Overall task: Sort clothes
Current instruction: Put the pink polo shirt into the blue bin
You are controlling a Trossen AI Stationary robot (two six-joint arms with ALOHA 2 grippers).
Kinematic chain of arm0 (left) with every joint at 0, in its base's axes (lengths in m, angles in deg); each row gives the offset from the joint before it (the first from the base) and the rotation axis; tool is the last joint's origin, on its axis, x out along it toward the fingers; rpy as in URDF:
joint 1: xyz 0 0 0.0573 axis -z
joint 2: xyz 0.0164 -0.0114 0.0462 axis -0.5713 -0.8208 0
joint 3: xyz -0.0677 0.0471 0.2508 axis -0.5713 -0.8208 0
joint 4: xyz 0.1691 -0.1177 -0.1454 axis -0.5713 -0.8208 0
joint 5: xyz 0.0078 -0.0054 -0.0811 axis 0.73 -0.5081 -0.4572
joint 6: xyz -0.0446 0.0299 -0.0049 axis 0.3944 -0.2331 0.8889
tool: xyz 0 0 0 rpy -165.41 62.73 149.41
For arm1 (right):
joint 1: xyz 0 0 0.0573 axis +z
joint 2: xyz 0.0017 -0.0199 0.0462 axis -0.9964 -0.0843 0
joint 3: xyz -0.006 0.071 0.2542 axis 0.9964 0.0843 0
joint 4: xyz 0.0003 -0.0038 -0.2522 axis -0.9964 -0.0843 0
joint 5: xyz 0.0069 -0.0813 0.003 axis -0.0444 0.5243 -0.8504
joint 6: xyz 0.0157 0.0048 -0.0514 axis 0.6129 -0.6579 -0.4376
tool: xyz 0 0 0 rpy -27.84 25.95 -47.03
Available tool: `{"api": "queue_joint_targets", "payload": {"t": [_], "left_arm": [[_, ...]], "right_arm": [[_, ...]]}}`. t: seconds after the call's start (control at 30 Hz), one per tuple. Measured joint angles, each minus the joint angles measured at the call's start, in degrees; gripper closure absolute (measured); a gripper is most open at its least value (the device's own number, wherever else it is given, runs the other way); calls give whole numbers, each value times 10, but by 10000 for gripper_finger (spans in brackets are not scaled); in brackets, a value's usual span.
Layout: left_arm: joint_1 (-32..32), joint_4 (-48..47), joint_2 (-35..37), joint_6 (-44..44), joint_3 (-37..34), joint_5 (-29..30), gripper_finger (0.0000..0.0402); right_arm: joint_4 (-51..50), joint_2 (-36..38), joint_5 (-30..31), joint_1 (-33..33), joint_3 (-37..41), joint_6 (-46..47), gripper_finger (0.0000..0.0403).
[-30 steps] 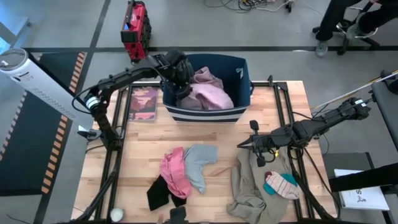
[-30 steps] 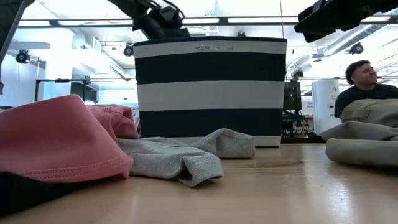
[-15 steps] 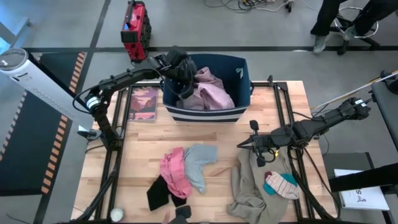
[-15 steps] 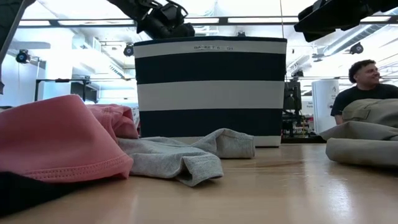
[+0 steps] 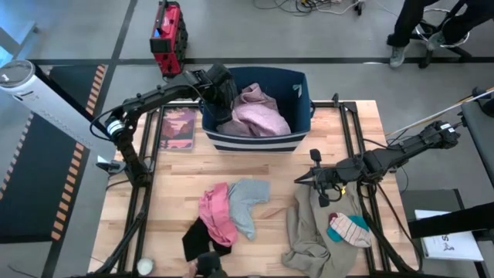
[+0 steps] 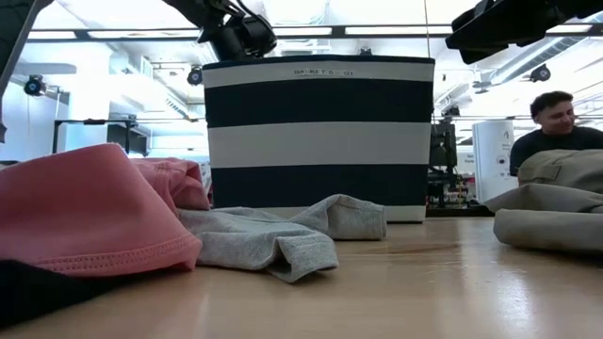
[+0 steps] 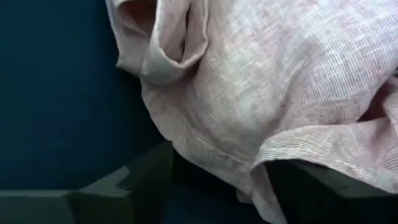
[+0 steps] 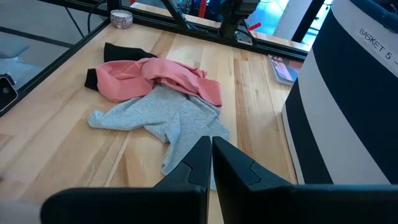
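Note:
The pale pink shirt (image 5: 261,113) lies bunched inside the navy striped bin (image 5: 302,91). My left gripper (image 5: 219,86) hangs open over the bin's left side, and in its wrist view the shirt (image 7: 267,81) fills the space just past its fingers (image 7: 118,186). My right gripper (image 5: 299,180) is shut and empty above the table, at the upper edge of the khaki piece (image 5: 312,228). The striped sock (image 5: 350,229) lies on the khaki piece. Pink (image 5: 215,213), light grey (image 5: 249,202) and black (image 5: 196,240) pieces lie together on the near left of the table. My left gripper is open with a fold of the shirt's hem (image 7: 245,174) between its two fingers, inside the bin. I cannot tell whether the fingers touch the cloth. The shirt rests in the bin.
A flat dark book (image 5: 179,128) lies left of the bin. A small round roll (image 5: 144,266) sits at the near left corner. Bare wood shows between the bin and the clothes (image 5: 309,158). A person sits beyond the table in the low view (image 6: 551,127).
My left gripper has gone a little down and toward the bin's far left rim. The pink shirt stays in the bin.

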Motion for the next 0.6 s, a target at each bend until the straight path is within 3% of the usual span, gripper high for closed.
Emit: {"api": "queue_joint_targets", "payload": {"t": [0.2, 0.3, 0.4, 0.6], "left_arm": [[2, 1, 23, 0, 11, -8, 108], [2, 5, 29, 10, 24, -63, 97], [4, 23, 31, 28, 30, -115, 98], [20, 63, 19, 27, 19, -124, 134]], "right_arm": [[0, 0, 0, 0, 0, 0, 403], [0, 0, 0, 0, 0, 0, 403], [0, 0, 0, 0, 0, 0, 403], [0, 0, 0, 0, 0, -1, 403]]}}
